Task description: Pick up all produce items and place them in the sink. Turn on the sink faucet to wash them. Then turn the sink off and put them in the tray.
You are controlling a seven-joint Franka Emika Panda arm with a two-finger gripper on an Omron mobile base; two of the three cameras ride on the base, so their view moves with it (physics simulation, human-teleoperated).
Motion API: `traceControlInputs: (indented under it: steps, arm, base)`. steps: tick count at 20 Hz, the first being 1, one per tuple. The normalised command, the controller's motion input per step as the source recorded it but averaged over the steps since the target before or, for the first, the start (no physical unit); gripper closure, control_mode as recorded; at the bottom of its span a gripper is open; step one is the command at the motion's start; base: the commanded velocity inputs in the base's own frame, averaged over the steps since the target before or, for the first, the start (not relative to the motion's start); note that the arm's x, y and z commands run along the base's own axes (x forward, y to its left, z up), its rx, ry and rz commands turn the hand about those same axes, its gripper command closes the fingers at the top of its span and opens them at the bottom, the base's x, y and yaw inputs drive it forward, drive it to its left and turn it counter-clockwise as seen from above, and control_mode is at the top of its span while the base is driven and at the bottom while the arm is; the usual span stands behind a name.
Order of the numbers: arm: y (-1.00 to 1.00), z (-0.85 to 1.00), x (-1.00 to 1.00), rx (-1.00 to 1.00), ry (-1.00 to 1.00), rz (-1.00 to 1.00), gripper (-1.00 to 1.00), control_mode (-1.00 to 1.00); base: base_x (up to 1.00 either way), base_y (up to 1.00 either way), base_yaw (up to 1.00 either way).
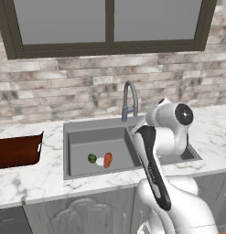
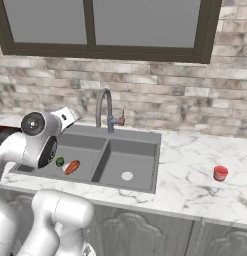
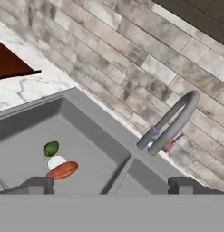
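Note:
Both produce items lie in the left basin of the dark grey sink [image 1: 87, 124] [image 2: 145, 135] [image 3: 86, 122]. The orange-red vegetable [image 1: 108, 159] [image 2: 72, 167] [image 3: 62, 170] rests beside the pale drain [image 3: 56, 162]. The dark-green lime-like fruit [image 1: 92, 158] [image 2: 60, 161] [image 3: 51, 148] sits just on the drain's other side. My gripper [image 3: 112, 185] is open and holds nothing; it hangs above the sink, looking down at the basins and the faucet [image 1: 129, 98] [image 2: 104, 107] [image 3: 190, 97]. No water shows at the spout. The reddish-brown tray [image 1: 18, 151] [image 3: 9, 63] stands on the counter left of the sink.
A small red cup [image 2: 220, 173] stands on the marble counter to the right of the sink. A brick wall with a dark-framed window rises behind the faucet. My own arm [image 1: 153, 169] blocks part of the right basin in the left base view.

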Motion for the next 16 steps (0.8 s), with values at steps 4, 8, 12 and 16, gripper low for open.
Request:
traceControlInputs:
  steps: [4,8,12,16]
  arm:
    - [0.13,0.00,0.05,-0.01,0.35,-0.44,-1.00,-1.00]
    - [0.03,-0.01,0.00,0.00,0.31,-0.41,-1.00,-1.00]
    - [0.00,-0.06,0.00,0.00,0.19,-0.21,-1.00,-1.00]
    - [0.00,-0.09,-0.08,0.02,0.07,-0.04,-1.00,-1.00]
  base:
    - [0.00,0.00,0.00]
    - [0.00,0.00,0.00]
    - [0.00,0.00,0.00]
    - [0.00,0.00,0.00]
